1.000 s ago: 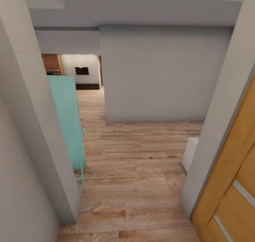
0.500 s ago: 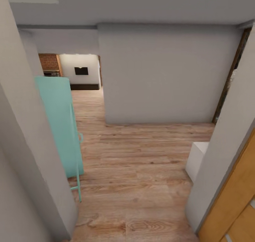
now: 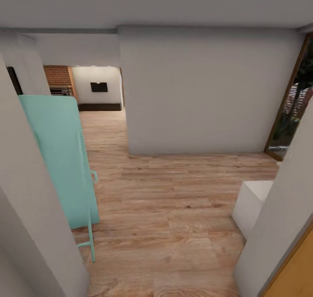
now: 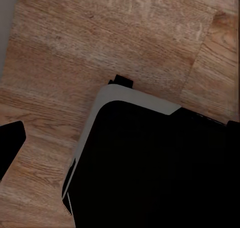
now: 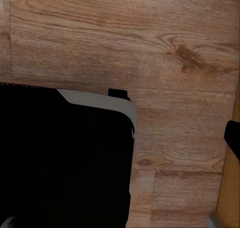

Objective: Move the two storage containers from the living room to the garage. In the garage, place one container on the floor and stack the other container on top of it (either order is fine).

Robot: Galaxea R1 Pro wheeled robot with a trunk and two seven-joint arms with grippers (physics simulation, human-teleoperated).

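Neither gripper's fingers are showing clearly, so I cannot tell whether they are parted or closed; each wrist camera is looking down past the robot's black base (image 4: 160, 168) onto light wood plank floor (image 3: 174, 201). A teal panel (image 3: 61, 158) is leaning left, a grey wall (image 3: 204, 92) standing ahead, and the living room's brick (image 3: 56, 75) showing far beyond.

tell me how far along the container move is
Nothing looks done. No bin is in sight. The head view looks through a doorway at a wood plank floor, a teal panel and distant red brick. Fetching, carrying and stacking both containers are all left.
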